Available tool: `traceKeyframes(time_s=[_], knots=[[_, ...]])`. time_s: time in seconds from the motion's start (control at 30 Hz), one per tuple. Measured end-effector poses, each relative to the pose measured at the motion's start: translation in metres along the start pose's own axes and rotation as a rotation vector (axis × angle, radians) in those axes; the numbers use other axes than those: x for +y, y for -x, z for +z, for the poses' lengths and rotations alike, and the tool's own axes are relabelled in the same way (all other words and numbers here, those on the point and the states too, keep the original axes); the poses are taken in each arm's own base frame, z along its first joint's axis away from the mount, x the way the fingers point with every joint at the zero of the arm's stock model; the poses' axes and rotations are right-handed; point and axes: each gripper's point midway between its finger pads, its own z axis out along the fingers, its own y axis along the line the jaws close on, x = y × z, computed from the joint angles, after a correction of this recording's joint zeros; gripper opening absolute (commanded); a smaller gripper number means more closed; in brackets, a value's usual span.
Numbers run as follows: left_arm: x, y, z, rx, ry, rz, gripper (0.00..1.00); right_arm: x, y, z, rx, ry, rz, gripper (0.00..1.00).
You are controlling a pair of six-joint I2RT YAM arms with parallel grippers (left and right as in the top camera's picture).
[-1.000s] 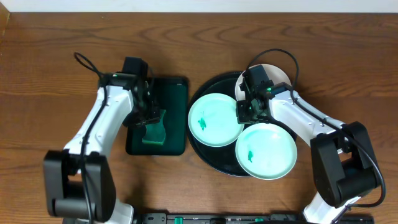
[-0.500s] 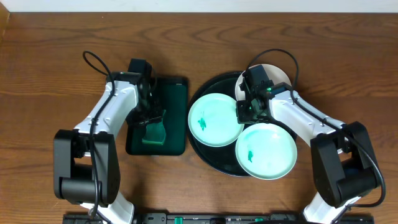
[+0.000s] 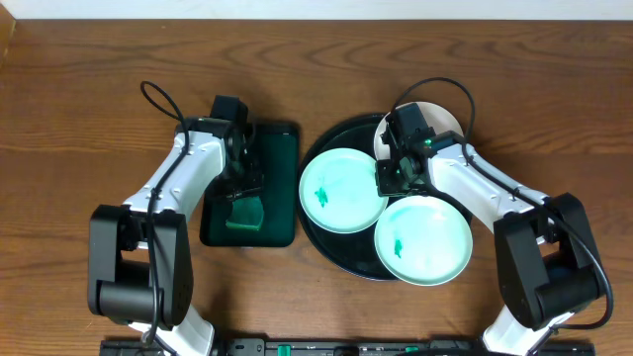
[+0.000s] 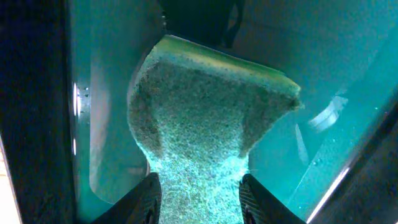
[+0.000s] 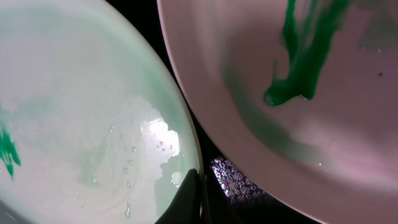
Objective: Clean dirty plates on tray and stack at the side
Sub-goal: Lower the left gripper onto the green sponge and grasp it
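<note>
A: Where are the plates being kept?

B: All three are being carried by the black tray [image 3: 331,247] on the table [image 3: 79,99]. The two mint plates are being shown side by side, one at the left [image 3: 341,190] and one at the near right [image 3: 423,240], each being marked by a green smear. The white plate [image 3: 445,114] is being half hidden by the right arm at the far right.

A: And the right claw [image 5: 196,196]?

B: It is being held with its fingers pressed together on the rim of the left mint plate, its tip being pointed at the dark gap where two plate rims are meeting.

A: The left claw [image 4: 202,199]?

B: It is being held over the dark green tray [image 3: 277,148], fingers apart, with the narrow waist of the green sponge [image 4: 205,106] being straddled. Whether the sponge is being squeezed cannot be told, since the fingers are being seen just at its sides.
</note>
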Motion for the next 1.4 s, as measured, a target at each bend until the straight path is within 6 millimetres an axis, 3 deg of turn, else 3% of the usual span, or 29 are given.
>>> traceKeyframes(time_s=[0.37, 0.47, 0.53, 0.57, 0.87, 0.97, 1.07, 1.17, 1.2, 1.3, 1.4], knots=[[0.001, -0.003, 0.020, -0.020, -0.016, 0.025, 0.42, 0.000, 0.000, 0.000, 0.000, 0.000, 0.000, 0.01], [0.001, -0.003, 0.023, -0.032, -0.021, 0.032, 0.28, 0.000, 0.000, 0.000, 0.000, 0.000, 0.000, 0.01], [0.001, -0.002, 0.025, -0.038, -0.023, 0.034, 0.11, 0.000, 0.000, 0.000, 0.000, 0.000, 0.000, 0.01], [0.001, -0.003, 0.026, -0.039, -0.023, 0.037, 0.08, 0.000, 0.000, 0.000, 0.001, 0.000, 0.000, 0.01], [0.001, -0.004, 0.018, -0.050, -0.025, 0.042, 0.07, 0.000, 0.000, 0.000, 0.001, 0.000, 0.000, 0.01], [-0.002, 0.000, -0.003, -0.113, -0.047, 0.046, 0.08, 0.000, 0.000, 0.000, 0.002, -0.001, 0.000, 0.04], [-0.007, 0.007, -0.037, -0.226, -0.086, 0.054, 0.07, -0.001, -0.003, 0.000, 0.010, -0.005, 0.010, 0.30], [-0.012, 0.015, -0.086, -0.390, -0.141, 0.065, 0.07, -0.001, -0.003, 0.000, 0.013, -0.005, 0.007, 0.36], [-0.014, 0.016, -0.099, -0.433, -0.156, 0.068, 0.07, -0.001, -0.003, 0.000, 0.013, -0.004, 0.004, 0.35], [-0.015, 0.014, -0.136, -0.546, -0.194, 0.075, 0.07, -0.001, -0.002, 0.001, 0.006, -0.002, -0.002, 0.14], [-0.015, 0.009, -0.154, -0.599, -0.212, 0.079, 0.07, -0.002, -0.004, 0.004, 0.005, -0.003, 0.002, 0.01]])
